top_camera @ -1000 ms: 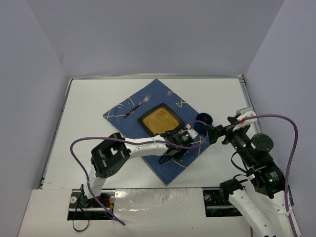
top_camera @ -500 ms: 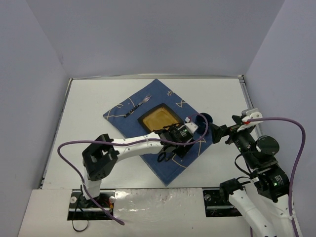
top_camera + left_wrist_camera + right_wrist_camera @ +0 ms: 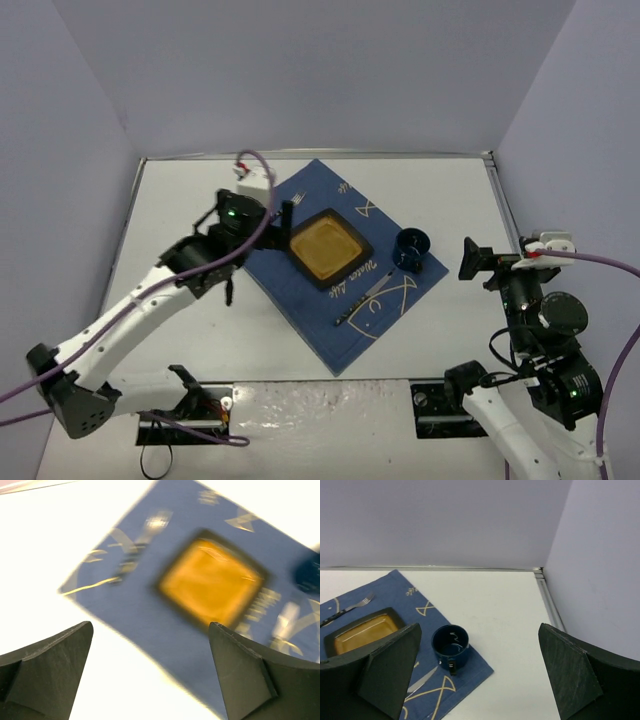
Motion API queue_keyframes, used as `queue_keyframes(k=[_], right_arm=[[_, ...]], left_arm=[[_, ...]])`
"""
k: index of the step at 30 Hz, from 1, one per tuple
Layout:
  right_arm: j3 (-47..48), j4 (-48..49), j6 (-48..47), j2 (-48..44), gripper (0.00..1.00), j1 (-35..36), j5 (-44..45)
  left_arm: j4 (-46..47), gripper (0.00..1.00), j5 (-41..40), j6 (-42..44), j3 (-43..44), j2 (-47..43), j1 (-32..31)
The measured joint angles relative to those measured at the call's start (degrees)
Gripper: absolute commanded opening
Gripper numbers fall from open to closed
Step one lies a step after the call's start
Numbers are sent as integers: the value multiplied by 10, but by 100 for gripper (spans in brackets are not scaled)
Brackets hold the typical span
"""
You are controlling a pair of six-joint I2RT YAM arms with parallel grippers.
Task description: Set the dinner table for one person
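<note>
On the white dinner table (image 3: pixel 440 190) lies a blue fish-print cloth (image 3: pixel 300 295). A square yellow plate (image 3: pixel 325 248) sits in its middle, a dark blue mug (image 3: pixel 412 248) at its right corner and a knife (image 3: pixel 365 300) right of the plate. The fork (image 3: pixel 350 607) lies left of the plate; the left arm hides its handle from above. My left gripper (image 3: pixel 258 250) hangs open and empty over the cloth's left corner, with the blurred plate (image 3: pixel 215 585) ahead of it. My right gripper (image 3: pixel 478 262) is open and empty, off the cloth to the right of the mug (image 3: pixel 450 646).
Grey walls close the table at the back and both sides, and a thin metal rim (image 3: pixel 547 600) runs along its right edge. Purple cables trail from both arms. Bare white tabletop (image 3: pixel 505 595) stretches behind and right of the cloth.
The left gripper opened, left the knife on the cloth right of the plate, then rose and swung to the cloth's left corner. The right arm drew back to the right.
</note>
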Motion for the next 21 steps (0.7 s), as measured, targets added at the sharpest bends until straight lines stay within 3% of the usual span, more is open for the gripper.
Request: queue_keyframes(k=[10,21], right_arm=[[-20,-10,-12,-19,100,0,119],[-80,-1,-6,-83,100,0,151]], left_arm=[[-100,97,-75,55,-101,-253,172],[-136,97,-143,50,-223,-477,179]])
